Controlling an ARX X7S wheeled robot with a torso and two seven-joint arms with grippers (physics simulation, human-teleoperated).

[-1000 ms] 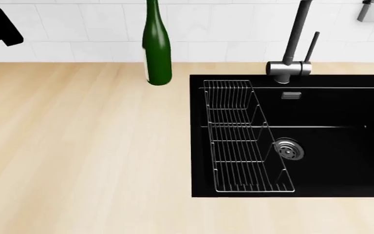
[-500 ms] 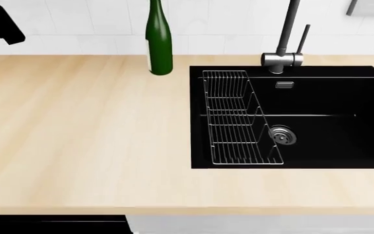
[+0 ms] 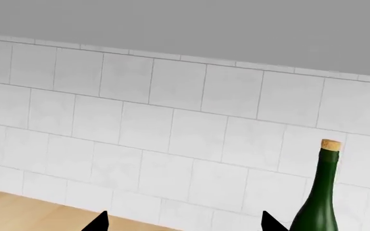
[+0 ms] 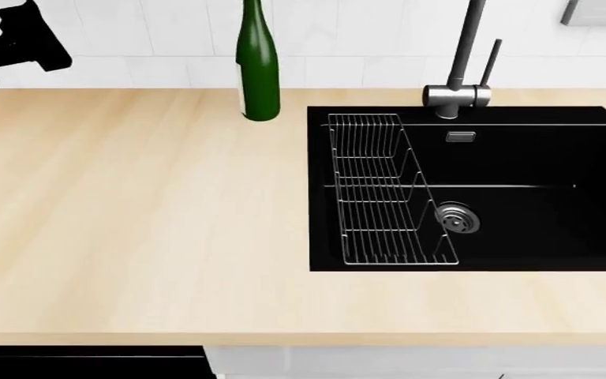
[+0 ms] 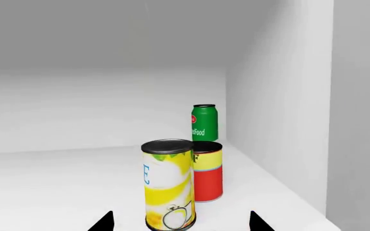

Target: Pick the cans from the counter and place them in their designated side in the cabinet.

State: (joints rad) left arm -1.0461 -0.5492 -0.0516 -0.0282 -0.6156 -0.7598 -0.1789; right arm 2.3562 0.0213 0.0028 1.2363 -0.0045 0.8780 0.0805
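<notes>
Three cylindrical cans stand upright on a smooth white cabinet shelf in the right wrist view: a yellow and white can (image 5: 167, 184) with a dull silver lid nearest the right gripper (image 5: 181, 222), whose black fingertips are spread apart and empty just short of it, a red and yellow can (image 5: 207, 170) just behind it, and a green can (image 5: 205, 122) reading "Food" further back by the side wall. The left gripper (image 3: 185, 224) is likewise spread with nothing between its tips, facing glossy white wall tiles (image 3: 146, 125), with a corked green glass bottle (image 4: 258, 67) near one tip; that bottle stands on the pale wood-grain counter (image 4: 145, 213), beside the matte black sink (image 4: 535, 197) holding a wire rack (image 4: 385, 193) under a dark metal faucet (image 4: 461, 67).
</notes>
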